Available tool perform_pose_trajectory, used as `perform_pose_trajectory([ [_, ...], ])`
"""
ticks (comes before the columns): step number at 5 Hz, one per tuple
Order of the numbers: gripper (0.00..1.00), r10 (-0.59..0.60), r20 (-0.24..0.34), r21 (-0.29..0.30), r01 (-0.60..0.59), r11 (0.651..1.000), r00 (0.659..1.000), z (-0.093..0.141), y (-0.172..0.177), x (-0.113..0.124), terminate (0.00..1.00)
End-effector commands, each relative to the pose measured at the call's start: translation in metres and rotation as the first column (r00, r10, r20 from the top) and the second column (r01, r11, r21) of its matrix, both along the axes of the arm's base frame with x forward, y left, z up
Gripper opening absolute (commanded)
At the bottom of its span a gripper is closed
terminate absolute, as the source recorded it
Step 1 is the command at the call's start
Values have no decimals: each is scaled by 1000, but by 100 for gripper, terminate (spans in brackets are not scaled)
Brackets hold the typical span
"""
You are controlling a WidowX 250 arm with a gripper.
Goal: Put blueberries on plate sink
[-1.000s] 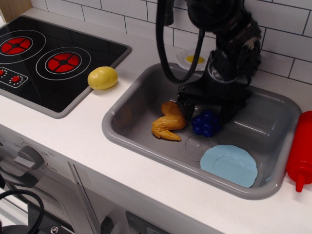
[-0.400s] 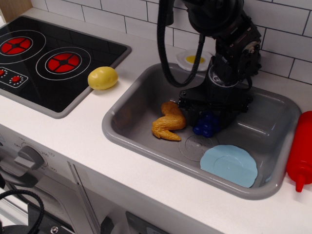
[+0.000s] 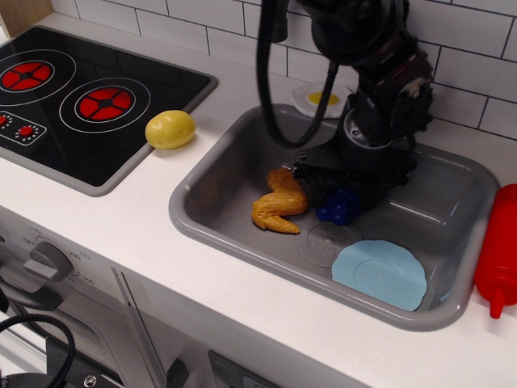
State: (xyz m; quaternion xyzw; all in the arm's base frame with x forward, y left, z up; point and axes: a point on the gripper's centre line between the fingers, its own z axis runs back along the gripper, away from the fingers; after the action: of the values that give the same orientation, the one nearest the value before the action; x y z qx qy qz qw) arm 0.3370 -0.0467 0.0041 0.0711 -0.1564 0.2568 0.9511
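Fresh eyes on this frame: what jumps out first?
The big black arm reaching down into the grey sink, its pincer low over the dark blue blueberries at the basin's middle. Just left of them lies an orange-brown toy chicken piece, and the light blue plate sits empty at the sink's front right.

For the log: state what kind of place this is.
Most likely a toy play kitchen: a grey sink set in a white counter, a hob with printed red rings, and plastic food such as the blueberries.

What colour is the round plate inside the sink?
Light blue; the plate shows clearly in the only view, observation.image.
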Motion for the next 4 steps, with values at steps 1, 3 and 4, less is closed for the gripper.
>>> perform_pose_trajectory([
  [1, 0, -47, 70, -76, 52, 996, 996, 47, -16, -6, 0],
  [3, 0, -152, -34, -151, 145, 978, 988, 34, -48, -36, 0],
  [4, 0, -176, -66, -162, 164, 973, 982, 26, -58, -44, 0],
])
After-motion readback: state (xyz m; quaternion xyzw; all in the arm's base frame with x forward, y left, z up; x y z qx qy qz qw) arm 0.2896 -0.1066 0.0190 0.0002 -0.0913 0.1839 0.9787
